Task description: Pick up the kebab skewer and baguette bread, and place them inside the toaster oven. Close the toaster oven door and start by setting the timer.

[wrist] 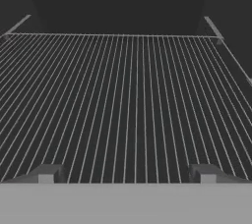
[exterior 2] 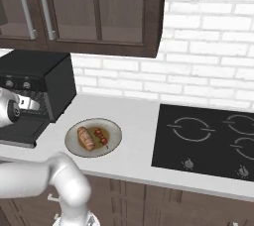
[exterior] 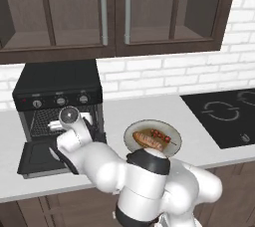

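Reaching into the toaster oven (exterior: 59, 91) over its rack (wrist: 128, 105), the gripper (wrist: 127, 174) is spread wide, empty. Skewer (exterior: 166, 138) and bread (exterior: 147, 141) lie on the plate (exterior: 130, 132): the skewer looks light and thin, best pinched mid-stick; the bread looks crusty, gripped across its middle.

Both base views are evenly and softly lit, with no strong light source to trace. The white brick wall (exterior 2: 208, 71) and pale counter (exterior: 149, 109) read bright; the cabinets (exterior: 74, 12) above are dark brown and dull. Shadows are faint, a soft one under the plate (exterior 2: 93, 137). The pictures are slightly soft and blocky. The hand view is dim: ahead of the hand, thin rack wires (wrist: 128, 100) catch pale light, and the oven's back wall (wrist: 118, 2) beyond them falls into near black.
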Available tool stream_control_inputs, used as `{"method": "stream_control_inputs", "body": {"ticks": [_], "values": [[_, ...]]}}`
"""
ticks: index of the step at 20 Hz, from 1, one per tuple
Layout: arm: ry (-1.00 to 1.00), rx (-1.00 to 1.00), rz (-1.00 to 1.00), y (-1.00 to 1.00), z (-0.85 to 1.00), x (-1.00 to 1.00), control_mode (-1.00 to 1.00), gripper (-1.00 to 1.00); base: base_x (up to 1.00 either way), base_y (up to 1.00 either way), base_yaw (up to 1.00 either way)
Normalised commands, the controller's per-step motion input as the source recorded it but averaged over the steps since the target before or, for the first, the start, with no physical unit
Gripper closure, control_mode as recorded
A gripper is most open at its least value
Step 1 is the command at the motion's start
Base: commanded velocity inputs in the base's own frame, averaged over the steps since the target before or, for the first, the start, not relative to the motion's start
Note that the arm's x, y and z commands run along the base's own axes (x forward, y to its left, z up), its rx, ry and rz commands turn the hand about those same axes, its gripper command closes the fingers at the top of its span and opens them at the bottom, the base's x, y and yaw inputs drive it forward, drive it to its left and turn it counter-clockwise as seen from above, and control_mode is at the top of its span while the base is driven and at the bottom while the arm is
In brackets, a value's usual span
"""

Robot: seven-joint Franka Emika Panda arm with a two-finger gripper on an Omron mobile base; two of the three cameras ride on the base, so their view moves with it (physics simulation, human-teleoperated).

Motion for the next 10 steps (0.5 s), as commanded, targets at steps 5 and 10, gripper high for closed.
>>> {"method": "stream_control_inputs", "body": {"ticks": [5, 10], "values": [[0.05, 0.04, 0.0, 0.0, -0.68, -0.85, -1.0, -1.0, 0.0, 0.0, 0.0], [0.08, 0.02, 0.0, 0.0, -0.58, -0.81, -1.0, -1.0, 0.0, 0.0, 0.0]]}}
